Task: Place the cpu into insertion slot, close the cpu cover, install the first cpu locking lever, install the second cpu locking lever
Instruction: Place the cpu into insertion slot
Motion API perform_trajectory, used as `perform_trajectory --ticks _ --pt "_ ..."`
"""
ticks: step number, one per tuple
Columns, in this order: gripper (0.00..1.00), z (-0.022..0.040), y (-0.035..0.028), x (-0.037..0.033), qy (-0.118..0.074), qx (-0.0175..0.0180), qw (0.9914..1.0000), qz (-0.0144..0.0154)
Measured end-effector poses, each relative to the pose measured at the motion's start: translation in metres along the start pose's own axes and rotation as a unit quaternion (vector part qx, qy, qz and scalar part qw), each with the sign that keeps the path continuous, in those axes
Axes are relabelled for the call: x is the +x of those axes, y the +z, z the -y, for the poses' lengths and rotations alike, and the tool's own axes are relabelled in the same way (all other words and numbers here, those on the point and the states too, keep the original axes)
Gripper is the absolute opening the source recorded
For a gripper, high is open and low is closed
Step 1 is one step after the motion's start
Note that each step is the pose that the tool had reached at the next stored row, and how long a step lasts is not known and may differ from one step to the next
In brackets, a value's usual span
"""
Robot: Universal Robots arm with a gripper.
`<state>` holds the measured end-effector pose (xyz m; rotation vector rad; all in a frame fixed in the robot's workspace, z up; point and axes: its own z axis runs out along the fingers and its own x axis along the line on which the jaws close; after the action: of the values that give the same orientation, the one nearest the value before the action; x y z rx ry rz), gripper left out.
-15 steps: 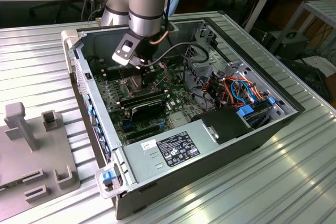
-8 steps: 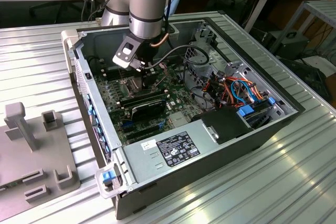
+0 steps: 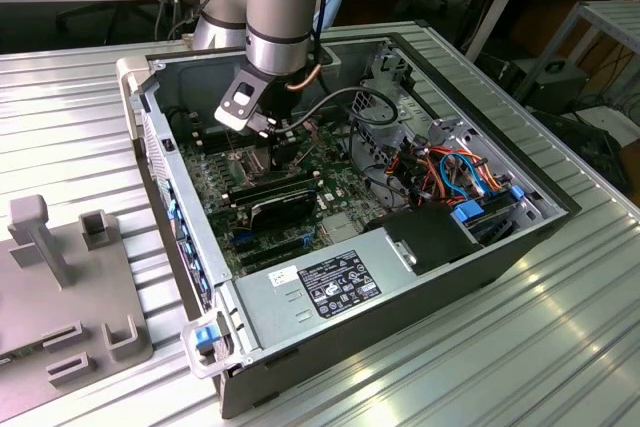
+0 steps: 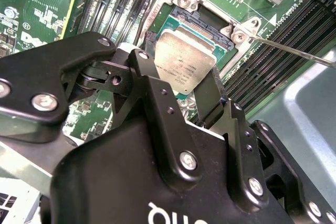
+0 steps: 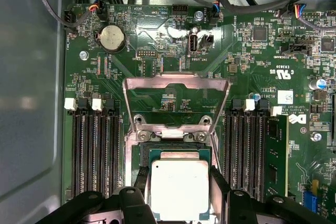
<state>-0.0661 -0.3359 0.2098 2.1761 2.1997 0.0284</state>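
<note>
A ribbed, silvery metal table (image 3: 560, 347) is seen carrying everything. An open computer case (image 3: 430, 297) is laid on its side across the middle of the table, set at an angle to the ribs, with its open face turned upward. Toward the exterior view's left, just beside the case, a flat grey fixture plate (image 3: 60, 297) is laid on the table, and upright grey blocks (image 3: 95, 230) are set on it. Bare ribbed surface is left at the near right and far left.
</note>
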Motion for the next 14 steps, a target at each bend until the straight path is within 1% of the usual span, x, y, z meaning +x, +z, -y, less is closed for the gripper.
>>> perform_trajectory --ticks 5,7,14 --pt "0.55 0.001 0.0003 0.0014 0.0 0.0 1.0 -0.0001" --pt "0.55 0.001 0.001 0.0048 0.0 0.0 1.0 -0.0001" --pt "0.55 0.0012 0.0039 0.0044 0.006 0.0001 0.99998 0.0002"
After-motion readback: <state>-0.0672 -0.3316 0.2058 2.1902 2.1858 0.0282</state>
